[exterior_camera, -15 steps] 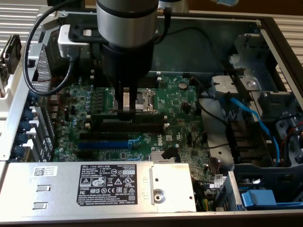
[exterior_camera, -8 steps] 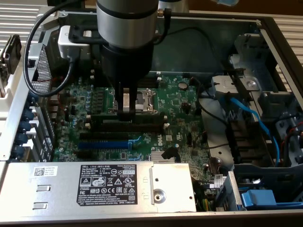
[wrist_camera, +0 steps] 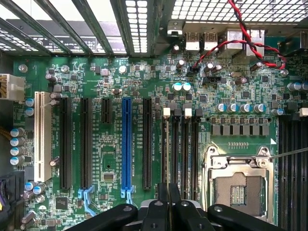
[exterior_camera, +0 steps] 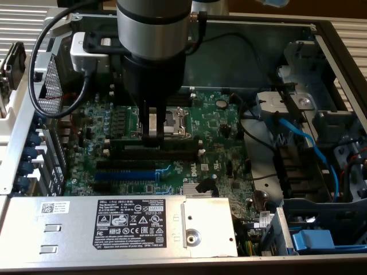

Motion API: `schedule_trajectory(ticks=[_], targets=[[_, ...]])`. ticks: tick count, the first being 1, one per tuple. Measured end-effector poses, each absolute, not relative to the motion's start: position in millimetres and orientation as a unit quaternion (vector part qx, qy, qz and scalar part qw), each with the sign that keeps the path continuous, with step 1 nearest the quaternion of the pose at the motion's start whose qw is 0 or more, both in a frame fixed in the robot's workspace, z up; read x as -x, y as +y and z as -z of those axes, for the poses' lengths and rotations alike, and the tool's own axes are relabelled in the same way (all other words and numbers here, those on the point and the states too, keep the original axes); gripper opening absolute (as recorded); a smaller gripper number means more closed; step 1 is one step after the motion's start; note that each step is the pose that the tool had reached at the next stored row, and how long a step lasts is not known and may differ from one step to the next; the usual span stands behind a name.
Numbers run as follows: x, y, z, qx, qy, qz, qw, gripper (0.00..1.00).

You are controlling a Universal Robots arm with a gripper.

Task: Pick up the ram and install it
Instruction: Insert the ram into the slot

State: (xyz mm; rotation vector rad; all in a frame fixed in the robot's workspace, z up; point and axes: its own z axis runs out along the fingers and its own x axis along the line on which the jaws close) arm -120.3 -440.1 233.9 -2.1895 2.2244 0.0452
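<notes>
1. Ram [exterior_camera: 180,144] stands on edge along the black memory slots on the motherboard [exterior_camera: 221,134], exterior view. The arm hangs straight down over it, wrist vertical, and the gripper [exterior_camera: 153,136] meets the stick near its middle, fingers pinched narrowly on it.
2. Wrist view: the gripper [wrist_camera: 168,197] looks straight down at the board, fingers [wrist_camera: 162,199] nearly together, in line with the memory slots [wrist_camera: 185,149].

Arm [exterior_camera: 153,26]: one; grey cylindrical end link, standing upright, entering from the exterior view's top edge.
Claw [exterior_camera: 153,136]: black body under that link, pointing straight down.
Fingers [wrist_camera: 162,204]: two, slim, dark, parallel, drawn close together, nipping the ram [exterior_camera: 180,143] by its upper edge.
Linkage: black knuckle arms splayed outward on either side of the fingers.
</notes>
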Motion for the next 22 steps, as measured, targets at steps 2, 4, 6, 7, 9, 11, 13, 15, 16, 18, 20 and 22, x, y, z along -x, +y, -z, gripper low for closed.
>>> schedule_trajectory(ticks=[2,4,6,7,9,11,13,15,16,18,20,22], targets=[[120.3,-440.2,-233.7,0.701,0.713,-0.014,0.01,0.12],[120.4,-440.2,-233.4,0.701,0.713,-0.014,0.01,0.12],[120.4,-440.2,-233.1,0.701,0.713,-0.014,0.01,0.12],[120.4,-440.2,-233.0,0.701,0.713,-0.014,0.01,0.12],[120.4,-440.2,-232.8,0.701,0.713,-0.014,0.01,0.12],[120.4,-440.2,-232.5,0.701,0.713,-0.014,0.01,0.12],[120.7,-440.2,-232.3,0.701,0.713,-0.014,0.01,0.12],[121.3,-440.1,-232.1,0.701,0.713,-0.014,0.01,0.12],[121.4,-440.1,-232.1,0.701,0.713,-0.015,0.01,0.12],[121.4,-440.2,-231.9,0.701,0.713,-0.015,0.01,0.12],[121.4,-440.3,-231.7,0.701,0.713,-0.015,0.01,0.12],[121.3,-440.4,-231.6,0.701,0.713,-0.015,0.01,0.12]])
